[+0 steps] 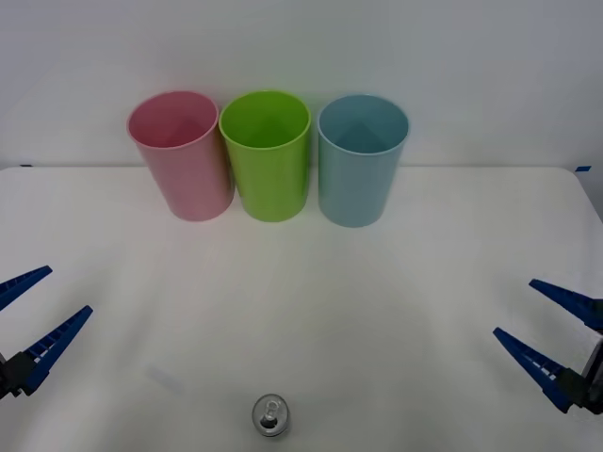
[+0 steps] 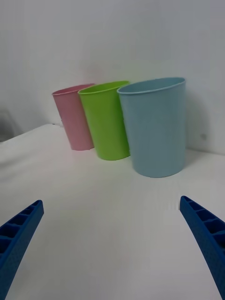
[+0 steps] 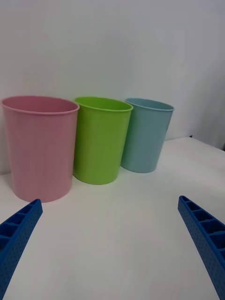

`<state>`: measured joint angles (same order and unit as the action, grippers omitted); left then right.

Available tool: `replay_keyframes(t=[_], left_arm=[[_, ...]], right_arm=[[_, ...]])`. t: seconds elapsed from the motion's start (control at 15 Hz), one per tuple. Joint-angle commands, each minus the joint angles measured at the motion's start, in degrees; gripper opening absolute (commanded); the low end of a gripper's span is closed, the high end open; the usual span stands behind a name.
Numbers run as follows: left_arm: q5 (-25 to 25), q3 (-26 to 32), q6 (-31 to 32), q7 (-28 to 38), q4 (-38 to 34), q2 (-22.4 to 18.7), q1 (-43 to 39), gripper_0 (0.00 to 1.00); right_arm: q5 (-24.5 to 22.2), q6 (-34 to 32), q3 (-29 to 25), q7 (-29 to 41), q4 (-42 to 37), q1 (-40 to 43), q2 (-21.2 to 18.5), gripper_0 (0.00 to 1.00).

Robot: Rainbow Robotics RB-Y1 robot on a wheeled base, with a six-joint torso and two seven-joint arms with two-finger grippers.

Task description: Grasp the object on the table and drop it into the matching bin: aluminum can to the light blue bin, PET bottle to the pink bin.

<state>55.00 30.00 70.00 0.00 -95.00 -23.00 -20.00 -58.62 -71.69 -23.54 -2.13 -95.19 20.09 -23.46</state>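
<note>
The left gripper (image 1: pixel 33 301) is hovering at the lower left edge of the front view, its two blue ribbed fingers spread wide apart and gripping nothing, and the right gripper (image 1: pixel 542 315) is mirroring it at the lower right edge, fingers likewise splayed and carrying nothing. Both are sitting well apart from the aluminum can (image 1: pixel 270 415), which is standing upright at the bottom centre of the front view, shiny round top and pull tab facing up, alone on the white table (image 1: pixel 424 282). Moving outward to the upper middle of the frame, three cup-shaped bins are lining up in a row along the far side of the table against a pale wall: the pink bin (image 1: pixel 182 155) on the left, a lime green bin (image 1: pixel 268 155) in the middle, just beside it and looking to be touching it, and the light blue bin (image 1: pixel 361 160) on the right with a sliver of a gap. All three are standing upright, mouths open, well apart from the can. From the left wrist view the pink bin (image 3: pixel 40 145) is looming nearest, then the green (image 3: pixel 101 138), then the light blue (image 3: pixel 146 133); from the right wrist view the order is flipping, with the light blue bin (image 2: pixel 154 126) closest.
</note>
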Motion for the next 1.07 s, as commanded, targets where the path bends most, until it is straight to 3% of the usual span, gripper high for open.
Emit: replay_keyframes(t=[0.07,1.07], left_arm=[[0.00,0.00,0.00,0.00,0.00,0.00,0.00,1.00],[0.00,0.00,0.00,0.00,0.00,0.00,0.00,1.00]], right_arm=[[-1.85,-0.38,3.33,-0.95,0.00,-0.05,0.00,1.00],[-12.22,0.32,20.56,-4.91,0.00,-2.86,0.00,1.00]])
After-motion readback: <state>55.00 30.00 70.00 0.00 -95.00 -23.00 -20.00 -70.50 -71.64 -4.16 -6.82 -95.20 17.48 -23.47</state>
